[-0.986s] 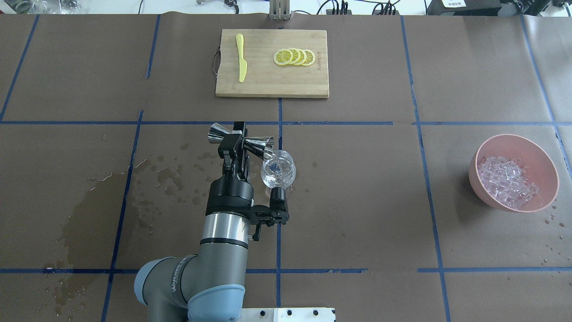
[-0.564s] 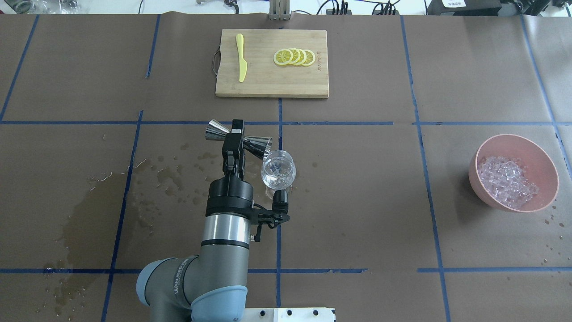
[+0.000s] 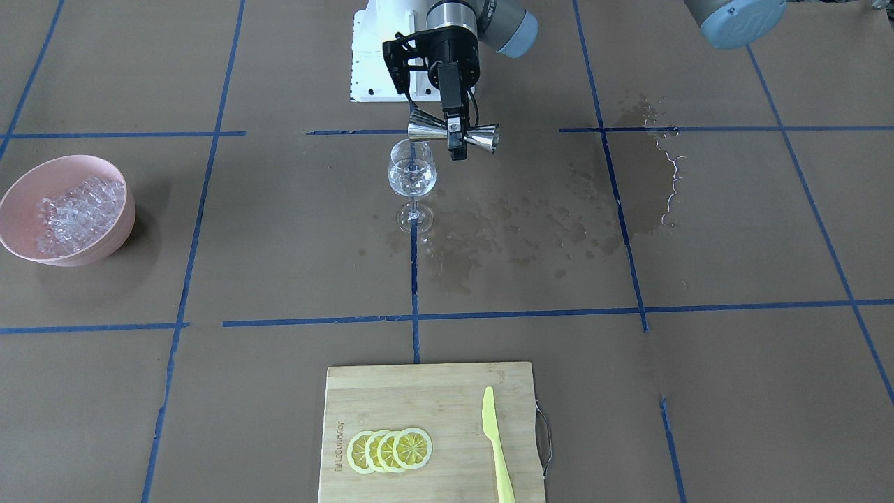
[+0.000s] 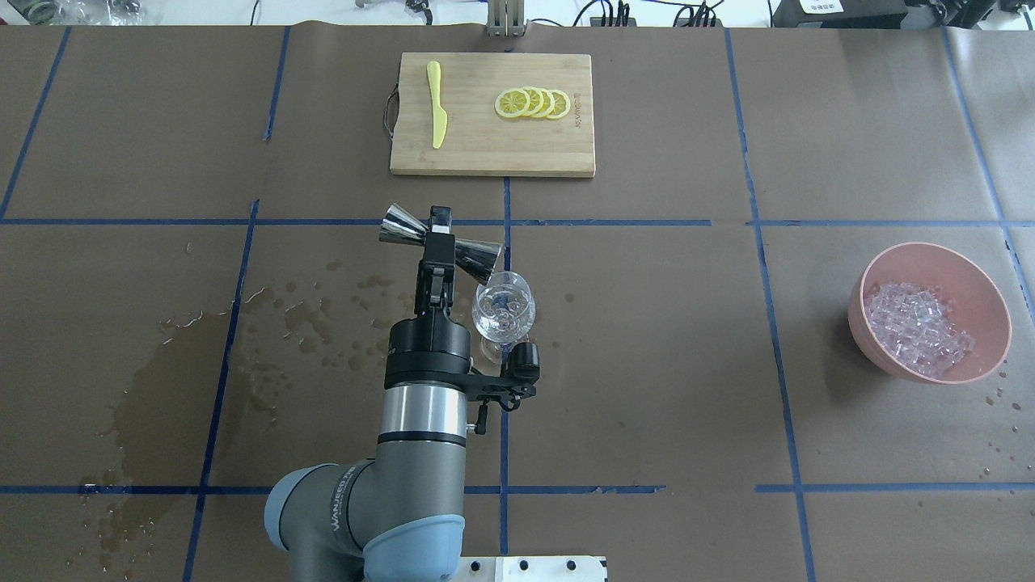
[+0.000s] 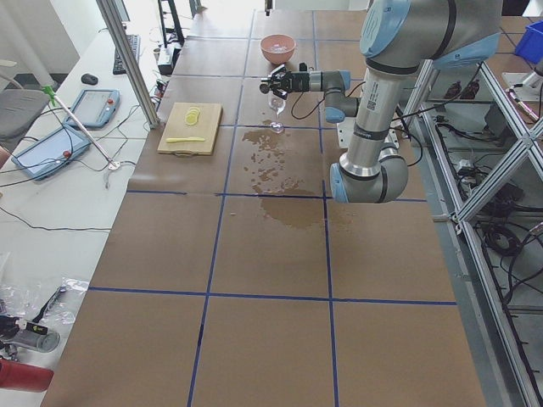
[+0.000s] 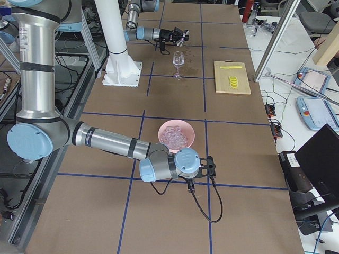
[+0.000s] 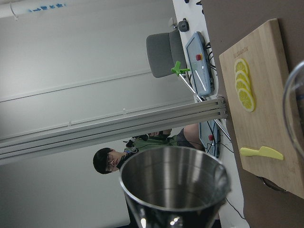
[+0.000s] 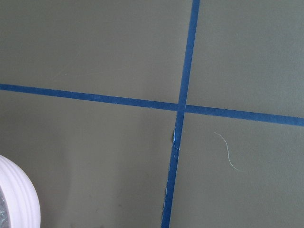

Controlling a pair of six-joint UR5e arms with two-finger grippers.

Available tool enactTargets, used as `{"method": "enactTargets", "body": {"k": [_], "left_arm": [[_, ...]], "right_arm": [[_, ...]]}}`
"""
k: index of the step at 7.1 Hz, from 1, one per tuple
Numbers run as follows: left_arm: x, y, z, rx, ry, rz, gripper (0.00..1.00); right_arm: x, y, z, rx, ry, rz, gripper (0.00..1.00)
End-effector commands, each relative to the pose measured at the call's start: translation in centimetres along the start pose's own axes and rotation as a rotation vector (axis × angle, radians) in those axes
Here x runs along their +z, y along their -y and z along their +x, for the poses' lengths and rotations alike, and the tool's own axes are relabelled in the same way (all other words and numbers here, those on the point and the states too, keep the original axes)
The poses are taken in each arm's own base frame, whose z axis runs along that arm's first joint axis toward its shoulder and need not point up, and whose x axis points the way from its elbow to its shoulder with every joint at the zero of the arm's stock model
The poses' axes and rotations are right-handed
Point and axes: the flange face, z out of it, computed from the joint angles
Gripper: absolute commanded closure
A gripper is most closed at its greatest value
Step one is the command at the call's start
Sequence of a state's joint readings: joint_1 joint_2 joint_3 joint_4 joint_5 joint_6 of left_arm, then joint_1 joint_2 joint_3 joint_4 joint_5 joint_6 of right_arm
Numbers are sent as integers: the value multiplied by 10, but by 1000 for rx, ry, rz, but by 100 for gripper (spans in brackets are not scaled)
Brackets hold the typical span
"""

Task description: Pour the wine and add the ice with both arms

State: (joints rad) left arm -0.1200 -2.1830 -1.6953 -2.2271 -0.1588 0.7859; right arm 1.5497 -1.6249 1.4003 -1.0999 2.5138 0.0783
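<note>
Steel jigger (image 4: 479, 256) lies level in left fingers (image 4: 441, 217), mouth toward wine glass (image 4: 503, 311).

Mirror-polished steel jigger (image 4: 402, 225), clear glossy wine glass (image 4: 503, 311), matt brown paper (image 4: 647, 364), pale wooden board (image 4: 485, 145).

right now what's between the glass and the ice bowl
Only brown paper, a few wet spots and a blue tape line lie between glass and bowl, seen overhead.

- Wine (image 4: 501, 320): a little clear liquid low in the upright glass (image 3: 412, 218), mid-table.
- Ice (image 4: 918, 330): small clear cubes heaped in the pink bowl (image 4: 990, 283).
- Left arm (image 4: 420, 420): reaches forward, its gripper (image 4: 438, 233) clamped on a steel jigger (image 4: 479, 255) lying sideways at the glass's rim.
- Right arm (image 6: 106, 142): low, near the bowl.
</note>
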Motion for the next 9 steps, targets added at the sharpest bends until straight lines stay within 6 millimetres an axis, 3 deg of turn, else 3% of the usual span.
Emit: {"method": "enactTargets", "body": {"k": [1,2,3,5,6,7,8,9], "left_arm": [[3,-22,-22,-194,31,13,100],[6,-50,-17,-312,47,28,100],[5,-90,10,-376,53,40,100],[-1,-187,71,-419,41,75,100],[-3,-226,91,-404,32,83,100],[-8,-280,110,-390,31,82,100],[-13,-325,120,-324,35,82,100],[-17,-356,122,-320,46,88,100]], "right_arm": [[1,6,1,-2,-1,1,0],[-1,7,-2,-7,1,7,0],[-5,9,-7,-21,0,17,0],[-8,11,-11,-58,2,44,0],[-10,12,-13,-75,3,57,0],[-10,9,-13,-84,4,63,0],[-8,6,-11,-88,4,66,0],[-9,4,-11,-85,3,67,0]]}}
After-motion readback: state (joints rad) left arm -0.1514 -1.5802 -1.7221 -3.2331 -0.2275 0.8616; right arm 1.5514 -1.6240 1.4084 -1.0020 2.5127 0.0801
